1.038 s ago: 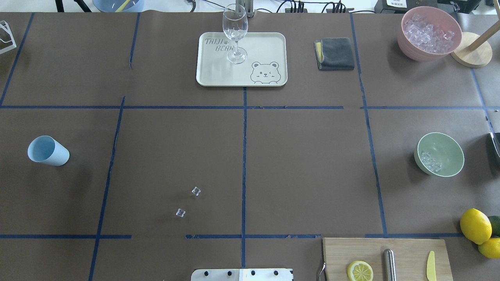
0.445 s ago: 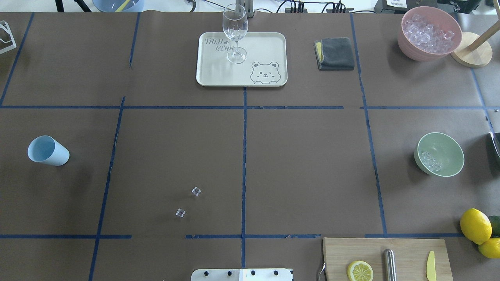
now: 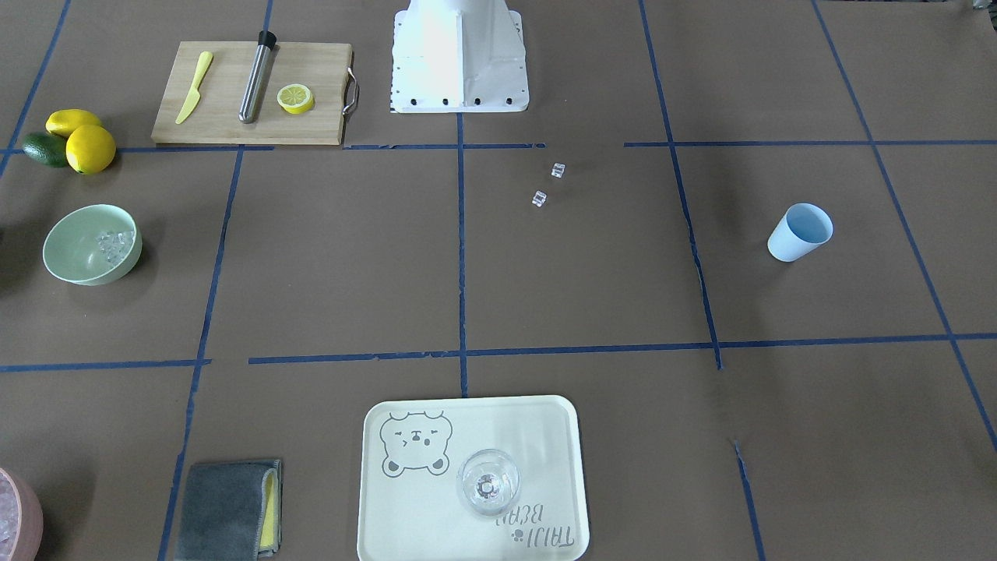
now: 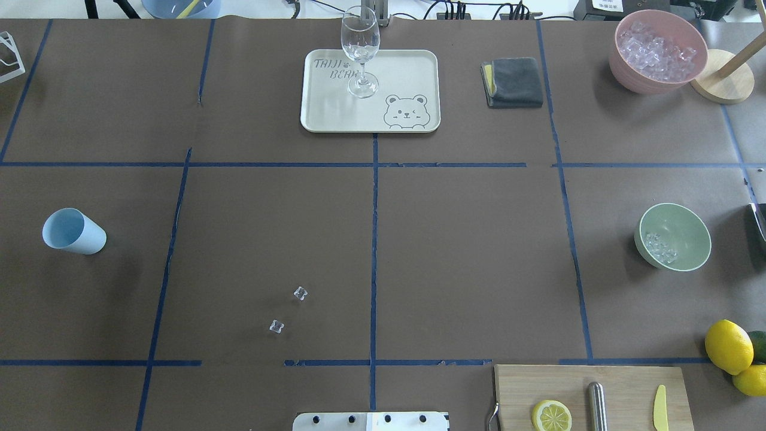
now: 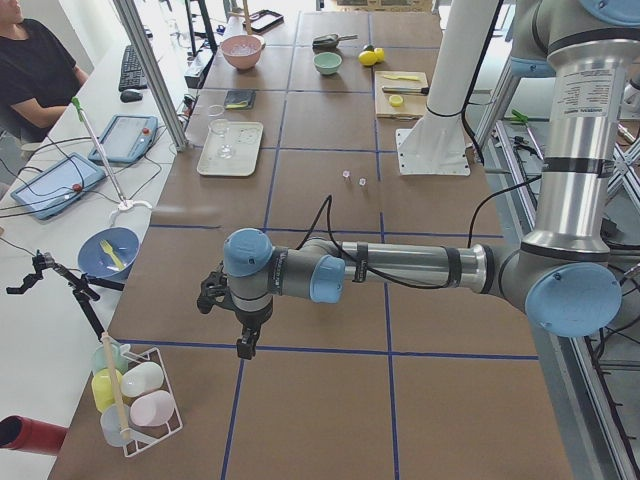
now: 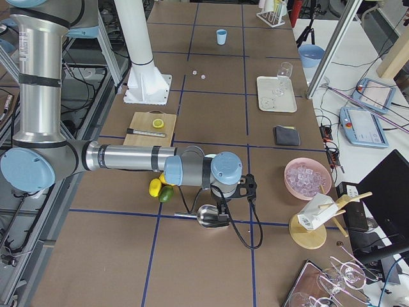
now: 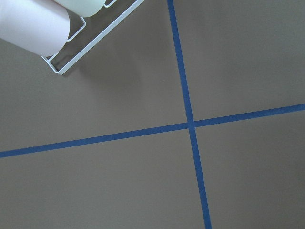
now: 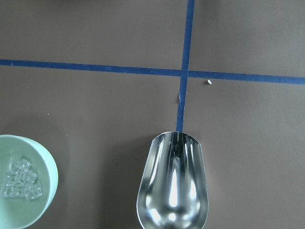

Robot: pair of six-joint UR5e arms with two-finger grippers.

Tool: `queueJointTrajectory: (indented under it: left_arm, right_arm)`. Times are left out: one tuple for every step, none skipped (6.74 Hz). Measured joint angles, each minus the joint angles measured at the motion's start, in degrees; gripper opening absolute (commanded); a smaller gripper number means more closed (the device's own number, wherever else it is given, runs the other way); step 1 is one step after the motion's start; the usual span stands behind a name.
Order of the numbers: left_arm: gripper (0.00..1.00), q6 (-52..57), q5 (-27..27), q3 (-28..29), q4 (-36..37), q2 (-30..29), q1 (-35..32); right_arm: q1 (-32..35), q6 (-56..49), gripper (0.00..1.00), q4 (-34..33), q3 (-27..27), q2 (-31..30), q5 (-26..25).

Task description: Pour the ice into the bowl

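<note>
I judge the pour mostly done: the ice cubes [image 8: 19, 180] lie in the mint-green bowl [image 8: 42, 155], just left of my right end effector [image 6: 221, 208]. The metal scoop [image 8: 174, 191] under it is empty. My right grip is open. Two stray cubes [image 4: 300, 293] lie far away on the table [image 4: 467, 251].

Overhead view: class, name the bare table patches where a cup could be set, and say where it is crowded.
Free: the square between tray, cutting board and green bowl; the stretch between blue cup and tray. Crowded: the right edge, with pink bowl, green bowl, lemons.
</note>
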Motion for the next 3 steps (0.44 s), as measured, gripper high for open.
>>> queueJointTrajectory:
  left_arm:
    - [1.00,0.00,0.00,0.00,0.00,0.00,0.00]
    - [1.00,-0.02,0.00,0.02,0.00,0.00,0.00]
    - [1.00,-0.06,0.00,0.05,0.02,0.00,0.00]
  right_arm:
    - [-0.01,0.08,1.00,0.83,-0.29,0.00,-0.97]
    - [0.01,0.28,1.00,1.35,-0.52,0.05,-2.26]
    - [0.02,1.67,1.00,1.55,-0.63,0.09,-3.75]
